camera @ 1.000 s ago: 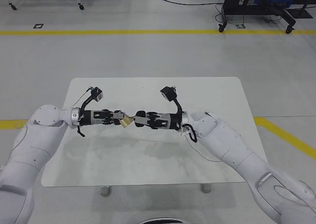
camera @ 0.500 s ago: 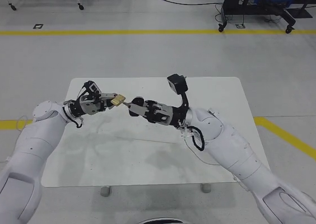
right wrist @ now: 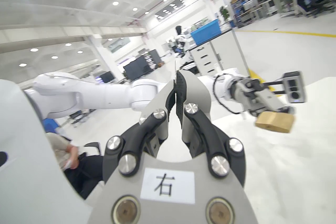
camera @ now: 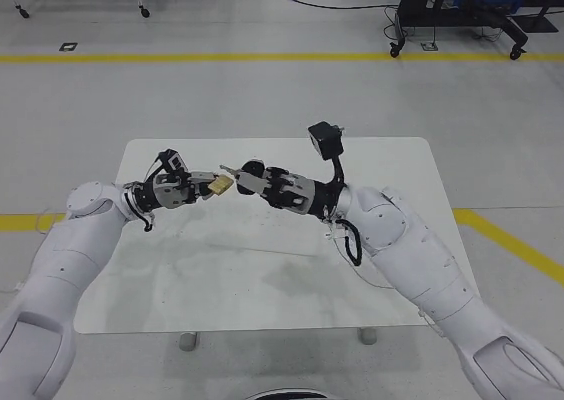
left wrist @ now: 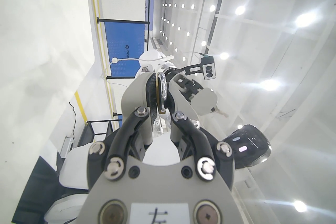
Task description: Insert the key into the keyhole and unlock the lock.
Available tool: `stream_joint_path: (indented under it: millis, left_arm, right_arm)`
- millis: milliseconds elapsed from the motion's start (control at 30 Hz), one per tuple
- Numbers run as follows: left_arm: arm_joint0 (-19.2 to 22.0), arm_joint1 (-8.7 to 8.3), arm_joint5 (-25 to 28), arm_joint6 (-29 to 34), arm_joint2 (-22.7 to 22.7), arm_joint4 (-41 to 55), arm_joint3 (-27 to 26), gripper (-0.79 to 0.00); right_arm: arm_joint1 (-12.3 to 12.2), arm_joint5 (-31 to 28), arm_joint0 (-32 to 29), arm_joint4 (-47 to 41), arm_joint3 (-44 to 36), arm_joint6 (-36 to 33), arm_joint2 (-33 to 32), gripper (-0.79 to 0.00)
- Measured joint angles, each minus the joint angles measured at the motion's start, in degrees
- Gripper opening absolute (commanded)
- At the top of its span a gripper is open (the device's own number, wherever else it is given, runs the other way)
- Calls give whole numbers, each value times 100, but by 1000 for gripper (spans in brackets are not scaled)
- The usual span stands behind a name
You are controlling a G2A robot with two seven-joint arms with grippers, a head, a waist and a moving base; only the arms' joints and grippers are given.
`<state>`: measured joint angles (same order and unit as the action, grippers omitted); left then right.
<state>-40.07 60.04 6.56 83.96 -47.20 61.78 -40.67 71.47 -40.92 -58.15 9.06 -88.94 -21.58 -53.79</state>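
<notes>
1. Key [camera: 230, 172] blade sticks out of the right gripper [camera: 250, 177], whose fingers are pinched tight together on the key's head. It is held in the air over the table [camera: 382, 200], aimed toward the left arm
2. Facing it, the left gripper [camera: 205, 185] is clamped on the brass padlock [camera: 222, 186] at its shackle end, with the brass body poking out toward the right arm
3. The next move hangs on this, as I read it: the key's tip sits just beside the padlock, on the side farther from the robot, and is not lined up with the body's end face. From the right wrist the padlock lies well off the line of the fingers, so the blade's long axis passes it by. The key would need swinging round onto that end face
4. I cannot make out the keyhole for certain
5. Each gripper's base carries a small white label [right wrist: 168, 185] with a single character, and a blue panel [left wrist: 126, 46] in the hall behind bears print as well
</notes>
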Motion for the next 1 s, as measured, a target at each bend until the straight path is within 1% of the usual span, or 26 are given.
stream_joint_path:
  millis: [33,100,233,300,333,433,500,533,600,633,733,833,900,933,1000]
  left_arm:
    - [-22,-11,-134,25,-30,-7,-34,-785]
    - [-28,-32,-264,-3,-40,-196,-82,-785]
    - [-53,-40,-534,-73,-48,-440,-178,-785]
    - [-56,-36,-653,-99,-49,-514,-197,-785]
    - [-50,-32,-711,-117,-48,-575,-204,-785]
    - [-45,-23,-739,-152,-78,-658,-224,-785]
    - [-41,-22,-687,-213,-103,-741,-233,-785]
    - [-32,-26,-636,-297,-112,-847,-234,-785]
    - [-27,-29,-610,-353,-113,-920,-234,-785]
    - [-26,-30,-610,-351,-113,-915,-234,-785]
    - [-27,-29,-614,-342,-112,-903,-234,-785]
    - [-29,-29,-615,-344,-112,-902,-236,-785]
    - [-95,-25,-626,-398,-134,-852,-332,-785]
    - [-167,-28,-627,-407,-188,-761,-404,-785]
    - [-259,-41,-629,-335,-302,-578,-438,-785]
  right_arm:
    - [-21,204,-161,674,-227,298,-114,-785]
    - [-60,567,-421,1795,-593,602,-247,-785]
    - [-107,1318,-768,3547,-1084,802,-299,-785]
    - [-117,1653,-868,4303,-1219,843,-261,-785]
    - [-117,1911,-923,4768,-1293,909,-228,-785]
    - [-114,2323,-1050,5735,-1406,1155,-98,-785]
    - [-114,2475,-1140,6092,-1443,1375,-96,-785]
    - [-108,2726,-1210,6240,-1460,1521,-125,-785]
    - [-104,3063,-1240,6291,-1466,1583,-141,-785]
    - [-103,3081,-1238,6281,-1465,1577,-141,-785]
    - [-104,2882,-1233,6270,-1464,1567,-139,-785]
    - [-104,2886,-1234,6270,-1463,1567,-139,-785]
    - [-96,2982,-1259,6187,-1402,1539,-189,-785]
    - [-93,3150,-1238,6103,-1378,1459,-227,-785]
    - [-90,3266,-1217,6247,-1445,1340,-140,-785]
